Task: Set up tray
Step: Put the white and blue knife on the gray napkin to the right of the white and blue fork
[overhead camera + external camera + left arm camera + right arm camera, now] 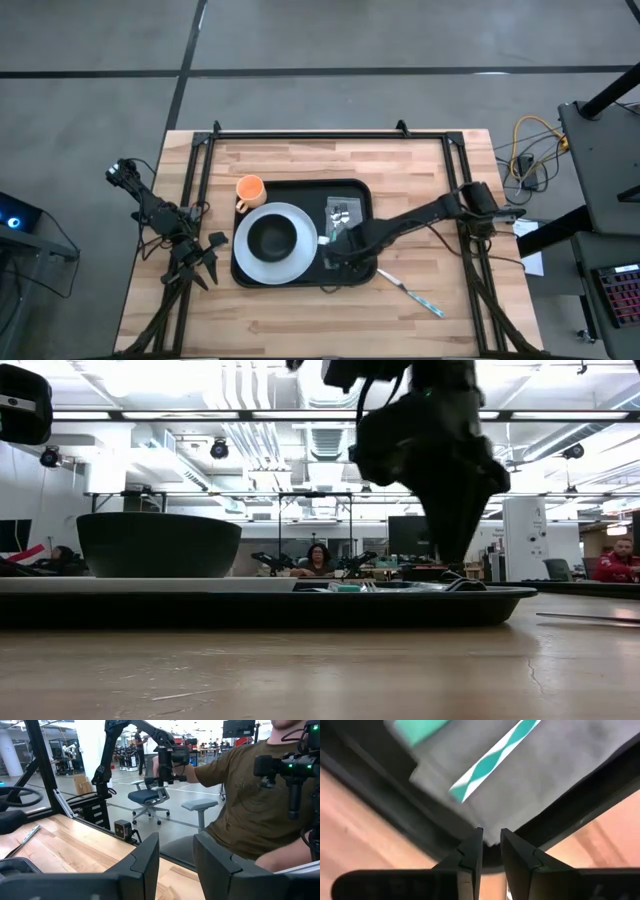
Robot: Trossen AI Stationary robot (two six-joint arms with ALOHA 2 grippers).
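The black tray (300, 279) lies mid-table and carries a white plate (303, 258) with a black bowl (272, 238) on it. A grey napkin (345, 210) lies flat on the tray's right part, with cutlery on it, one piece with a teal-and-white handle (495, 760). An orange cup (250, 189) stands at the tray's far left corner. My right gripper (333, 252) points down at the napkin's near corner, fingers almost together. My left gripper (197, 258) waits open at the table's left edge. My right gripper has the napkin's near corner (492, 832) between its two fingertips, which leave only a narrow gap. It comes from above, pointing down, its tips low over the tray's near right part (455, 572). The rest of the napkin lies flat on the tray.
A further utensil with a teal-and-white handle (415, 293) lies on the bare wood to the right of the tray's near right corner. Black frame rails (320, 134) run along the table's far, left and right sides. A person (250, 795) sits past the table, in the left wrist view.
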